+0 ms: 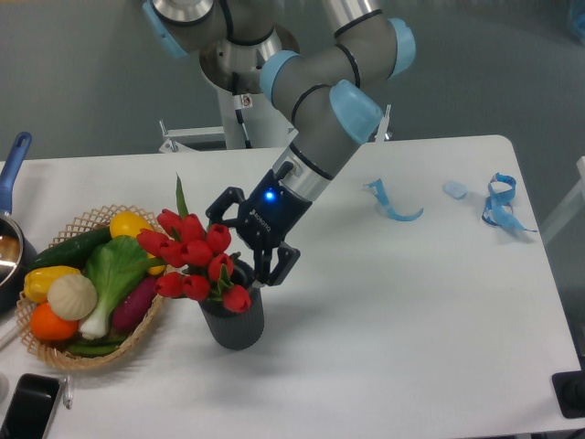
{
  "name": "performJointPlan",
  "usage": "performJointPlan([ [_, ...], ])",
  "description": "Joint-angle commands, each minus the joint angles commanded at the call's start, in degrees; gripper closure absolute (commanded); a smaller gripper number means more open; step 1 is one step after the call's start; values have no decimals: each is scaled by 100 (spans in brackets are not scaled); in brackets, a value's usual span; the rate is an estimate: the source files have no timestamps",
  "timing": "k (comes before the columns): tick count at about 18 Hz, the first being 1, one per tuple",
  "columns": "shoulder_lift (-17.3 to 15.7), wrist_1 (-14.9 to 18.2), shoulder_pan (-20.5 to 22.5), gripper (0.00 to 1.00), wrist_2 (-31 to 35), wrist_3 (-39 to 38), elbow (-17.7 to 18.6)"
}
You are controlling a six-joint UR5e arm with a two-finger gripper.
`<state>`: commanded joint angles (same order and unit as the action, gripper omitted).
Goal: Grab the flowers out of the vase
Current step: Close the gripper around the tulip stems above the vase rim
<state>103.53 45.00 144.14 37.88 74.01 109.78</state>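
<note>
The vase (234, 318) stands on the white table (411, 320), toward its front left. The flowers (195, 256) sit in the vase's mouth, their red heads spreading wider than the vase and leaning to its left, with one green leaf pointing up behind them. The gripper (242, 245) hangs just behind and right of the vase's mouth, right beside the flowers; its jaws are spread wide, one black finger near the top tulips and the other near the vase's rim, and nothing is gripped between them. A blue light shows on the gripper's body.

Left of the vase, almost touching it, lies a wicker basket (64, 358) of toy vegetables. Farther left, at the table's edge, is a pot (11, 247) with a blue handle. Far right of the vase, near the table's back edge, lie blue ribbons (498, 203).
</note>
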Motion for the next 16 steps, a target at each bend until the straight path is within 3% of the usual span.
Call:
performJointPlan([
  [2,0,0,-18,2,9,-62,0],
  [5,-17,0,-18,28,18,-53,-9],
  [7,-26,0,-18,37,18,-53,-44],
  [10,-26,9,-18,61,18,-53,-79],
  [16,-17,9,-9,68,18,-53,-114],
])
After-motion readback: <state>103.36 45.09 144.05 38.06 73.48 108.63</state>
